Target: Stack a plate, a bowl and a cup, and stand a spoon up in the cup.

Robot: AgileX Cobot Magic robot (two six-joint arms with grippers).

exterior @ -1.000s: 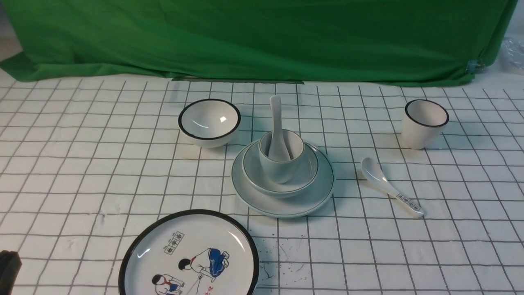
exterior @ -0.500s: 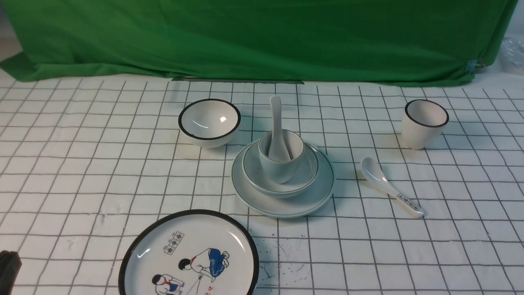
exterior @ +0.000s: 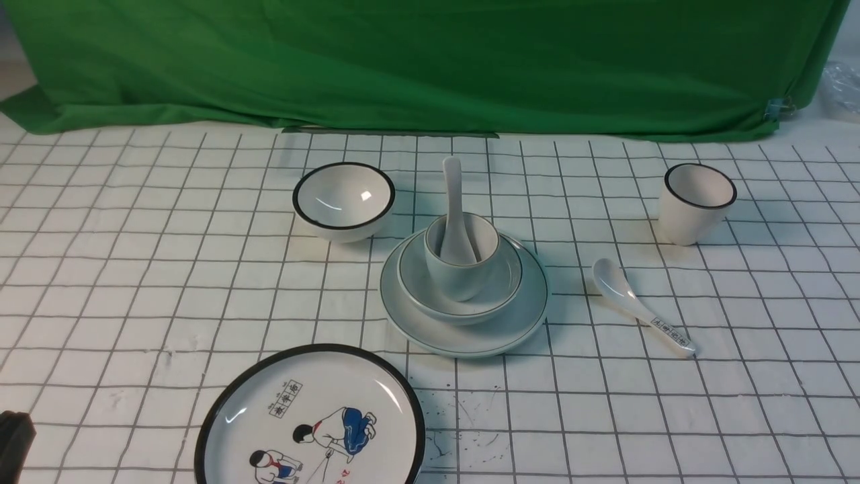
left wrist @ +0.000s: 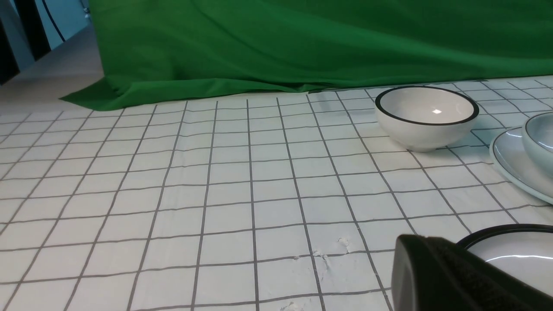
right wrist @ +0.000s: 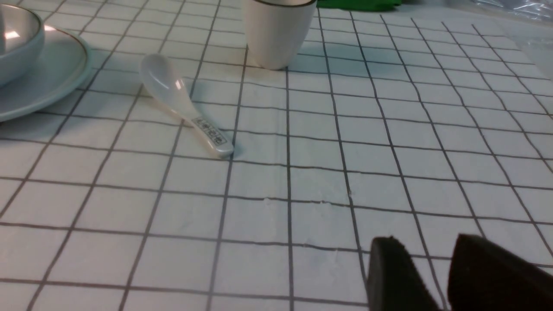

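The pale grey-blue plate [exterior: 463,338] lies mid-table with the shallow bowl [exterior: 422,290] on it. In the bowl stands the cup [exterior: 462,279], and the plain white spoon [exterior: 453,195] stands in the cup with its handle up. No gripper touches the stack. My left gripper [left wrist: 414,248] is shut and empty, low near the table's front left, beside the cartoon plate. My right gripper [right wrist: 427,248] hovers over bare cloth at the front right, its jaws apart with nothing between them. The plate's edge [left wrist: 510,160] and the bowl [left wrist: 540,138] show in the left wrist view, the plate [right wrist: 47,73] also in the right wrist view.
A black-rimmed white bowl [exterior: 344,200] stands behind and left of the stack. A black-rimmed white cup [exterior: 695,202] is at the back right. A spoon with a printed handle [exterior: 638,306] lies right of the stack. A large cartoon plate [exterior: 309,417] sits at the front. Green cloth [exterior: 430,60] closes the back.
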